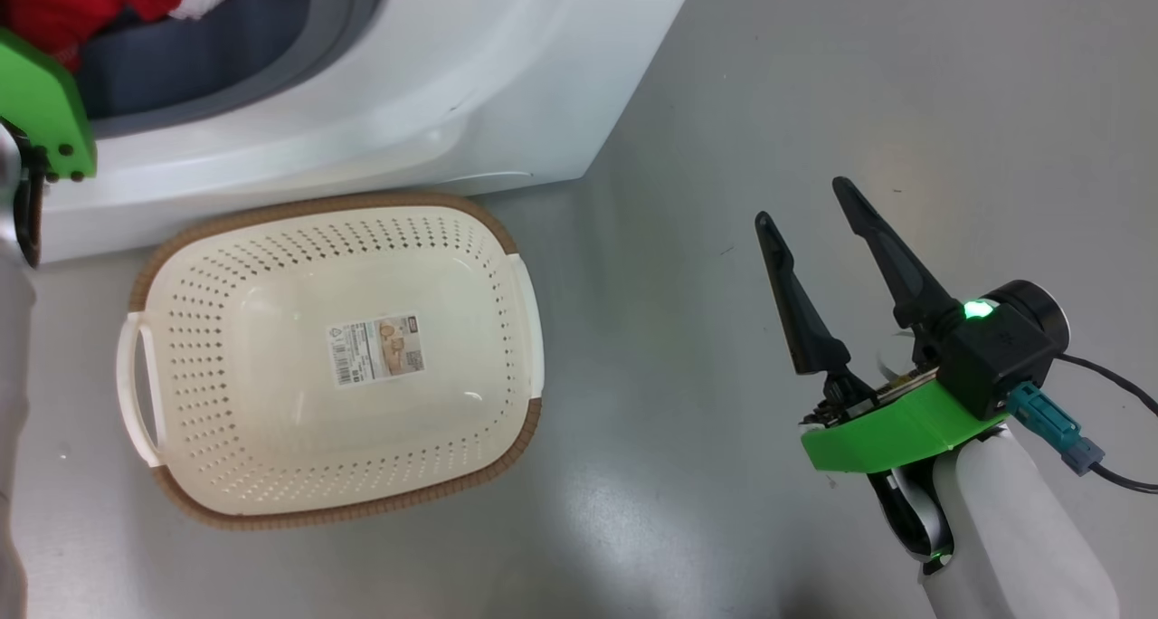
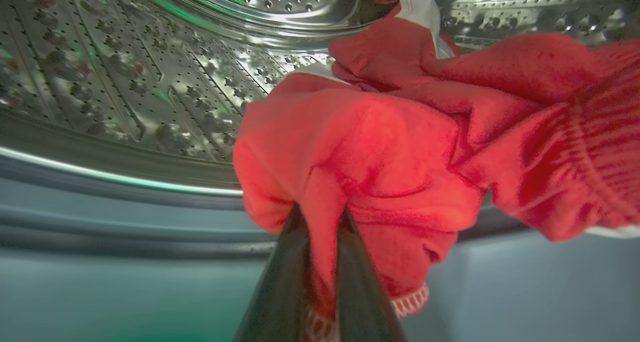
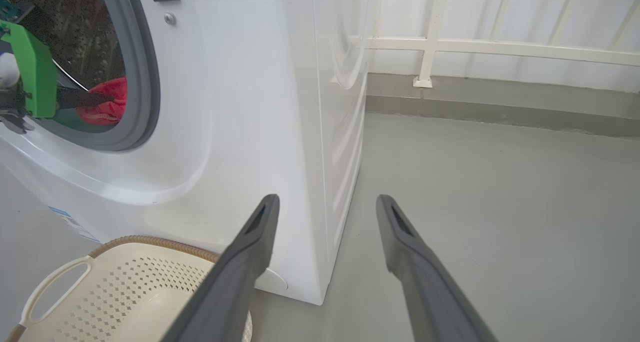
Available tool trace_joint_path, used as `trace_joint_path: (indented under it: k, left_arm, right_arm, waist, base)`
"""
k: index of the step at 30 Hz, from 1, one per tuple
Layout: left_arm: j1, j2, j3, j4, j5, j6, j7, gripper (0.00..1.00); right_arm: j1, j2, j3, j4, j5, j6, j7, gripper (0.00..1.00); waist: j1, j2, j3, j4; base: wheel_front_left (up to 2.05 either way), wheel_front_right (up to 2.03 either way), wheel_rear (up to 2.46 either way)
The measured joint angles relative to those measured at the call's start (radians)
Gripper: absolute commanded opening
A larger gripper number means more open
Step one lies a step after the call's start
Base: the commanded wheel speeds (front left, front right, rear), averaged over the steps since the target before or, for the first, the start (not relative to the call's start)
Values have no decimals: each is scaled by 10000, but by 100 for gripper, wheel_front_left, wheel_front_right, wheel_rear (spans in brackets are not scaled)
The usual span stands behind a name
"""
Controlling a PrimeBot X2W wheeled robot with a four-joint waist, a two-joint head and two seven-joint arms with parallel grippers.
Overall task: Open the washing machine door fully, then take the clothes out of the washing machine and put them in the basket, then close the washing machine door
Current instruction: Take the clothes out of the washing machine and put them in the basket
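Note:
The white washing machine [image 1: 434,94] stands with its opening uncovered; its door is out of view. Red clothes [image 2: 390,147] with white trim lie at the mouth of the steel drum [image 2: 150,82]. My left gripper [image 2: 322,214] reaches into the drum and is shut on a fold of this red fabric; its green wrist mount [image 1: 45,103] shows at the opening. In the right wrist view the clothes [image 3: 105,102] sit behind the grey gasket [image 3: 145,82]. The cream basket [image 1: 271,402] sits empty on the floor just before the machine. My right gripper [image 1: 802,202] hovers open to the basket's right, holding nothing.
Grey floor [image 1: 724,103] stretches to the right of the machine. A white railing [image 3: 500,47] and a low kerb run along the far wall. A black cable [image 1: 1113,384] trails from my right wrist. In the right wrist view the basket [image 3: 125,282] lies left of my open right gripper [image 3: 327,199].

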Motion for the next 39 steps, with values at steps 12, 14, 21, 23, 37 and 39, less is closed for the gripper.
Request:
trace_joint_path:
  k: [12, 14, 21, 23, 37, 39]
  left_arm:
    - [798, -54, 593, -648, -907, -414, -2027, 0]
    - [1047, -115, 725, -959, -1070, -445, -2163, 0]
    - [2343, -173, 1338, -3377, -1164, -506, -2226, 0]
    - [2865, -207, 1536, -4121, -1162, -499, -2226, 0]
    - [6252, -920, 2291, -7081, -1126, -240, -2226, 0]
    - [6692, -1034, 2307, -7413, -1124, -205, -2226, 0]
  right_arm:
    - [-1, -2, -132, 104, -35, 0, 0, 100]
    - [0, -2, -222, 105, -113, 0, 0, 100]
    - [31, -4, -297, 163, -188, 0, 0, 100]
    - [54, -4, -295, 226, -190, 0, 0, 100]
    - [661, -4, -280, 546, -366, 0, 0, 100]
    - [782, -4, -270, 616, -382, 0, 0, 100]
  waist:
    - [0, 0, -413, 242]
    - [0, 0, -507, 282]
    - [0, 0, -886, 381]
    - [0, 0, -1018, 408]
    - [0, 0, -2355, 609]
    - [0, 0, -2572, 641]
  base:
    - [0, 0, 0]
    - [0, 0, 0]
    - [0, 0, 0]
    - [0, 0, 0]
    - [0, 0, 0]
    - [0, 0, 0]
